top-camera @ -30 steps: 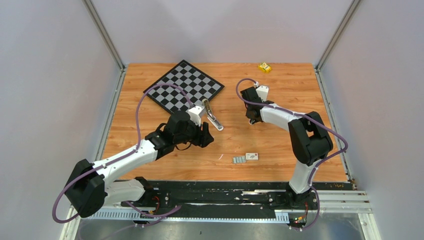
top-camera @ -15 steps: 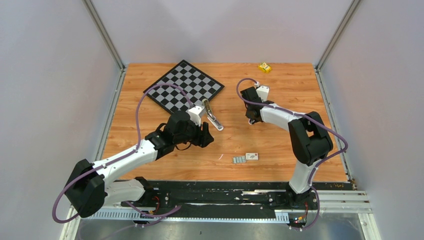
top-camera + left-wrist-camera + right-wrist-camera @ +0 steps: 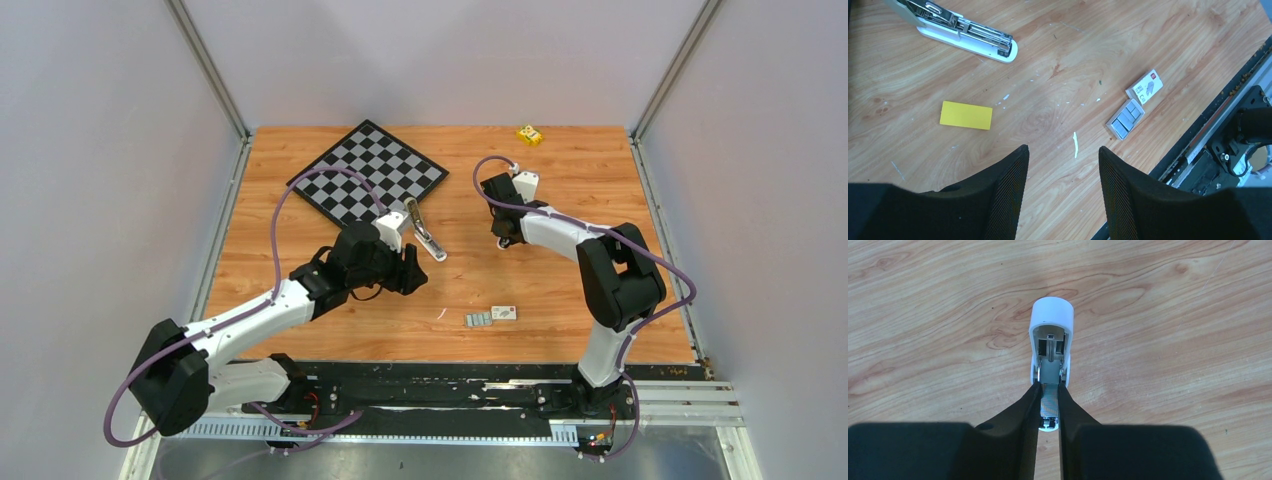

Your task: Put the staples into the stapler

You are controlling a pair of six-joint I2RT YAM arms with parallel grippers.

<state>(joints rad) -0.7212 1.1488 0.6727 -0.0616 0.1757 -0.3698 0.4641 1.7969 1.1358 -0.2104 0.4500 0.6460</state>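
Observation:
The stapler (image 3: 425,232) lies open on the wooden table beside the chessboard, and in the left wrist view the stapler (image 3: 968,35) shows its metal tray on a white base. My left gripper (image 3: 410,272) hovers just in front of it, and the gripper (image 3: 1063,148) is open and empty over bare wood. The staples (image 3: 479,319) lie near the front edge, and these staples (image 3: 1125,119) are grey strips side by side. My right gripper (image 3: 1049,386) is shut on the metal tray of a second small white stapler (image 3: 1050,325), seen end-on. Under the right gripper (image 3: 505,240) that stapler is only partly hidden.
A small white labelled box (image 3: 1145,86) lies beside the staples. A yellow paper note (image 3: 966,115) lies flat on the wood. A checkered board (image 3: 368,172) sits at the back left and a yellow block (image 3: 529,134) at the back edge. The black rail (image 3: 1228,130) runs along the front.

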